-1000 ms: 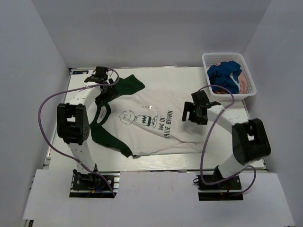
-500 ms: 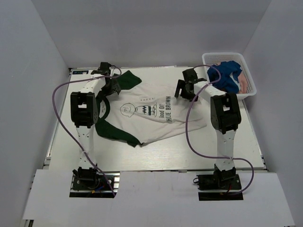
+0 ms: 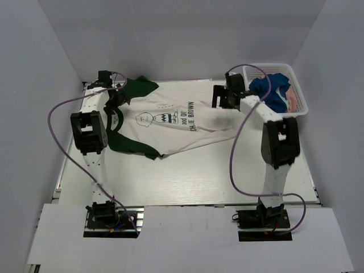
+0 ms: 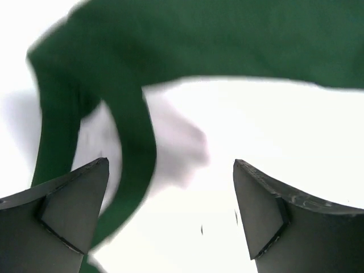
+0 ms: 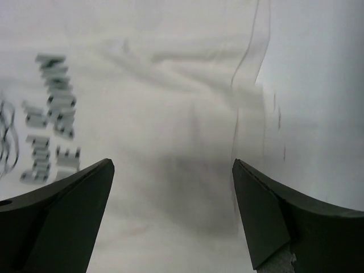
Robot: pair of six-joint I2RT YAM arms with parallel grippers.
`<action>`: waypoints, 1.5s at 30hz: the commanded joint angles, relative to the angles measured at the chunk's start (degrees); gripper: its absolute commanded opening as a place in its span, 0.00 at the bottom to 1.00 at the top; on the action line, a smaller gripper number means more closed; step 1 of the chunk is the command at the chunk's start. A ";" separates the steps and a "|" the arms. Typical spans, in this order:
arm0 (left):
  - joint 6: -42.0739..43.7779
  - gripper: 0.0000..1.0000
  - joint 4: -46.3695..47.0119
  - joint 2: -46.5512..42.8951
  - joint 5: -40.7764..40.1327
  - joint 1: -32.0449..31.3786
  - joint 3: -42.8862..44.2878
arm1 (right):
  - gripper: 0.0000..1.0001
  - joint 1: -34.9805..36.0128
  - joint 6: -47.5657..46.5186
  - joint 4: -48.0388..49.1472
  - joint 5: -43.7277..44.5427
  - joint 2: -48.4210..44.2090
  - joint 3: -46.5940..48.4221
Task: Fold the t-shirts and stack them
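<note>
I judge the job barely begun: nothing is folded and no stack exists yet.

The cream shirt (image 3: pixel 170 122) with the dark green sleeves lies print-up across the far part of the bench (image 3: pixel 199 170). It is spread open but not quite flat: the near sleeve is bunched, and the hem on the right is rumpled. The blue shirt (image 3: pixel 273 91) and the pink shirt (image 3: pixel 291 98) sit heaped in the white basket (image 3: pixel 267 65) at the far right corner, untouched.

My left tool (image 3: pixel 118 95) hangs over the collar and far sleeve with its fingers spread wide. Its wrist view is blurred but shows green cloth below and nothing pinched. My right tool (image 3: pixel 219 98) is over the hem end, just beside the basket, also spread wide, with only cream cloth and the edge of the print under it.

So I reckon I am laying this first shirt out. Every fold on it is left to do, then the other two shirts, then the stacking.
</note>
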 commanded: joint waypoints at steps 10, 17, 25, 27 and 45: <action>-3.67 1.00 6.63 -41.72 1.42 -1.94 -42.01 | 0.90 -0.56 -9.44 1.63 1.87 -25.03 -33.80; -4.82 1.00 4.44 -42.35 0.45 -1.94 -45.38 | 0.82 -1.35 -12.96 1.72 -1.65 -18.36 -30.56; -5.35 1.00 3.65 -41.82 0.45 -1.94 -44.68 | 0.66 -1.44 -13.14 4.78 -2.08 -13.51 -27.03; -5.35 1.00 3.65 -41.82 -0.07 -1.94 -44.68 | 0.49 -1.09 -13.32 5.23 -3.67 -14.30 -27.74; -5.35 1.00 5.23 -39.62 2.83 -2.47 -45.73 | 0.42 1.54 1.80 -3.02 -2.53 -42.60 -56.02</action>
